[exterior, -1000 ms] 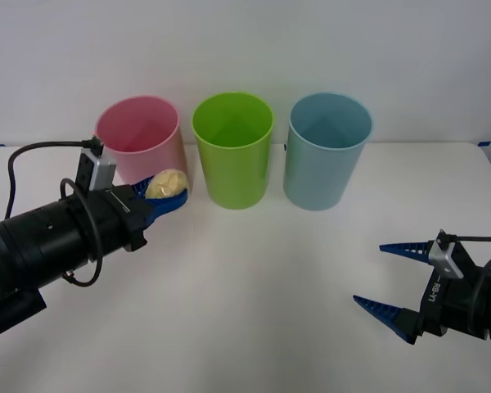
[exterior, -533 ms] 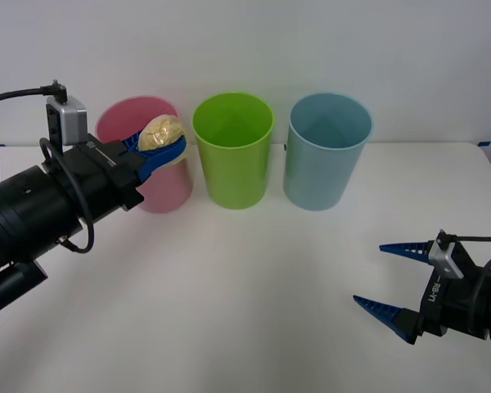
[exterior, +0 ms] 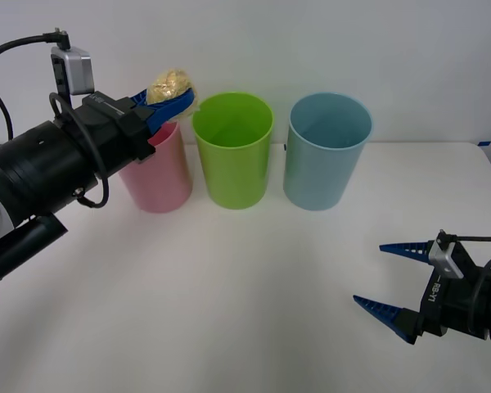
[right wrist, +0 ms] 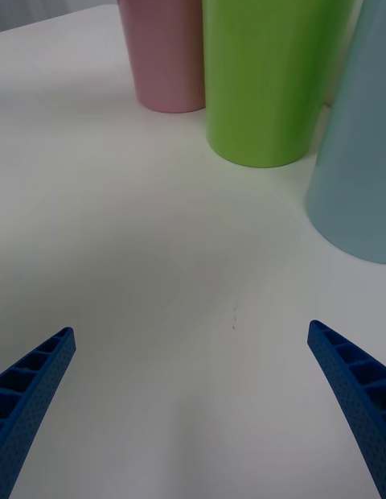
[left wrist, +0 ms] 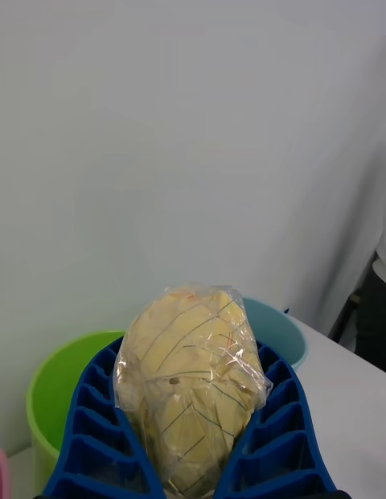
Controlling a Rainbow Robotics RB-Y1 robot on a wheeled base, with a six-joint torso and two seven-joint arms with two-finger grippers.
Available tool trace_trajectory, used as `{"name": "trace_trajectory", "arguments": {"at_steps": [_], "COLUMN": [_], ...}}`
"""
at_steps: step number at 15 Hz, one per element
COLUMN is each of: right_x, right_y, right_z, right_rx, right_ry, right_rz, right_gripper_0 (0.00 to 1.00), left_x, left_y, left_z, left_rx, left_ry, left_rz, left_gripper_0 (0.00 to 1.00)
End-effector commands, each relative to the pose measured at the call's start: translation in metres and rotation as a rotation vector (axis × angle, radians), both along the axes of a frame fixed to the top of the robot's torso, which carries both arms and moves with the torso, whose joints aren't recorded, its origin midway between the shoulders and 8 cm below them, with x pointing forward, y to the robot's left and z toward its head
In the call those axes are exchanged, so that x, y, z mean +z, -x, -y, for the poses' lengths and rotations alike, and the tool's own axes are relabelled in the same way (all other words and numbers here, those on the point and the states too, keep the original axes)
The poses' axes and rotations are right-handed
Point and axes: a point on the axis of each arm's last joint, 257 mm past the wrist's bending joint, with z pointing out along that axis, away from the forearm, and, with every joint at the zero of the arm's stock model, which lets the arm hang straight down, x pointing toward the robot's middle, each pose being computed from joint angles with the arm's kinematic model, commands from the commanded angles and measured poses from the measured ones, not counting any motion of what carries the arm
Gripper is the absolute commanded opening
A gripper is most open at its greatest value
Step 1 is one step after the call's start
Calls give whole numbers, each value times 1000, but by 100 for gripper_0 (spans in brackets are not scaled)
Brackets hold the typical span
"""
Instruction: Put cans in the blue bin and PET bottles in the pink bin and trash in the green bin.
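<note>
**Left gripper held trash up over pink bin rim; right gripper idle, wide open**

Bins, left to right, in a row at the table's 12 o'clock edge: pink bin (exterior: 157, 176), green bin (exterior: 232, 149), blue bin (exterior: 327, 150). All upright, close together but apart. Green and blue interiors looked bare as far as the front view reached; the pink bin's mouth was mostly hidden by the left arm, so its contents can't be told.

Left gripper (exterior: 170, 101) was raised at about 10 o'clock of the table, above the pink bin's rim and just at the 9 o'clock side of the green bin's rim. Its blue ribbed fingers (left wrist: 90, 435) were curled in around the trash (left wrist: 191, 386), pinching it on both sides. Trash was a pale yellow wrinkly wad in clear film, off the table, not inside any bin.

Right gripper (exterior: 395, 282) sat low at about 4 o'clock, well apart from the bins. Its fingers (right wrist: 347, 378) were spread wide, nothing between them, just bare white table (right wrist: 185, 249).
</note>
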Motion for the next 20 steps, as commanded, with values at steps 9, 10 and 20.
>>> {"name": "trace_trajectory", "arguments": {"at_steps": [9, 10, 20], "right_x": [0, 0, 0], "right_y": [0, 0, 0], "right_z": [0, 0, 0], "right_rx": [0, 0, 0], "right_ry": [0, 0, 0], "right_rz": [0, 0, 0], "right_gripper_0": [100, 100, 100], "left_x": [-11, -15, -50], "left_y": [-60, -66, -118], "left_z": [28, 30, 35], "left_rx": [-22, -20, 20], "left_ry": [-40, -49, -109], "left_rz": [-92, -106, -260], "left_gripper_0": [0, 0, 0]}}
